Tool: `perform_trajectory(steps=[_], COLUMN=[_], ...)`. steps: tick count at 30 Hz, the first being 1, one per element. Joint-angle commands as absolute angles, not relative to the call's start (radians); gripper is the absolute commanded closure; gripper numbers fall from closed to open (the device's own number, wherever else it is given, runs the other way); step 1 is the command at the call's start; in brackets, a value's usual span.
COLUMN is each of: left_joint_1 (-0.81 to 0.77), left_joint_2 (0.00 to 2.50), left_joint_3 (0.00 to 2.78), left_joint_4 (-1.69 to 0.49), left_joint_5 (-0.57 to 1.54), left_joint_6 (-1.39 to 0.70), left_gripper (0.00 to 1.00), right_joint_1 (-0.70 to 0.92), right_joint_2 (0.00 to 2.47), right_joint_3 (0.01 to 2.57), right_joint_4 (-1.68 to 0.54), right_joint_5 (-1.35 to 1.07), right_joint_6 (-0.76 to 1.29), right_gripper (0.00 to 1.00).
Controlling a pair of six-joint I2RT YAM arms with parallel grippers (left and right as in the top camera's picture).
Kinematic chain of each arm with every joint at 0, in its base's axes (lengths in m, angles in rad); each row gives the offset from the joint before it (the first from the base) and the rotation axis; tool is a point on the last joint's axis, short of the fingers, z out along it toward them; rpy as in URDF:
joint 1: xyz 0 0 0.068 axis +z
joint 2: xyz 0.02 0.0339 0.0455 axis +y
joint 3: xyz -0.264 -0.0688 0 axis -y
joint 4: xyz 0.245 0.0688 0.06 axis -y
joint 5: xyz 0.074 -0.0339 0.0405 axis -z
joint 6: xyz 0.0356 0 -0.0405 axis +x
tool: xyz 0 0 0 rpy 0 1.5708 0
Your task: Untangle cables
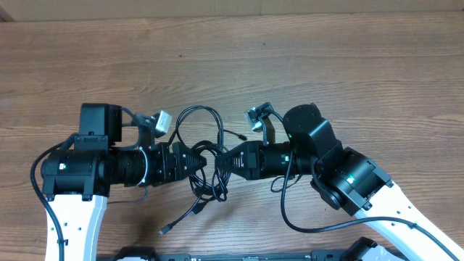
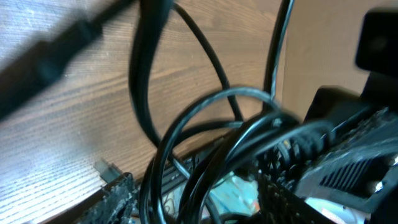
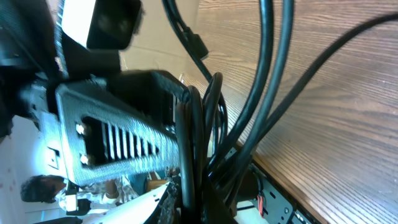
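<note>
The cables are thin black cords in one tangle at the table's middle. One loop lies toward the back, and a strand with a small plug trails toward the front edge. My left gripper comes in from the left and my right gripper from the right, and they almost meet at the knot. In the left wrist view, several cable loops pass between the spread fingers, with gaps showing. In the right wrist view, the fingers are shut among cable strands.
The brown wooden table stretches back and to both sides. A thicker black arm wire curves beside the left arm and another below the right arm. The arm bases and the table's front edge lie close below the tangle.
</note>
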State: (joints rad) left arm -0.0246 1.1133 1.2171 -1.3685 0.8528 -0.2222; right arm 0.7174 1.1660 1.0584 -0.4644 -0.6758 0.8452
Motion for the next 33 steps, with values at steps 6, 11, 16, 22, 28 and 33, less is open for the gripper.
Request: perform_trajectory(steps=[6,11,16,22,28,33], left_joint_1=[-0.027,-0.027,-0.027,-0.027,-0.027,-0.027], left_joint_2=[1.112,1.112,1.112,1.112,1.112,1.112], left_joint_3=[1.213,1.213,1.213,1.213,1.213,1.213], left_joint_4=[-1.402,-1.361,-1.327,-1.273,-1.262,-1.262], left_joint_5=[0.884,0.839,0.725,0.679,0.523,0.490], left_joint_6=[-0.111,-0.077,-0.108,-0.198,-0.402,-0.502], left_gripper=[0.67,0.96,0.96,0.96,0.96,0.95], right_joint_1=[0.726,0.726,0.726,0.725,0.725,0.725], right_joint_2=[1.157,1.157,1.157,1.158,1.158,1.164], right_joint_3=[1.086,1.086,1.086,1.085,1.085,1.085], right_joint_4=[-0.386,-0.390,-0.391,-0.434,-0.527,-0.576], right_joint_5=[-0.719,-0.757,-0.787,-0.726,-0.632,-0.592], right_joint_6=[0.894,0.894,0.888,0.883,0.883,0.883], right_gripper=[0.96,0.96,0.96,0.88,0.55,0.41])
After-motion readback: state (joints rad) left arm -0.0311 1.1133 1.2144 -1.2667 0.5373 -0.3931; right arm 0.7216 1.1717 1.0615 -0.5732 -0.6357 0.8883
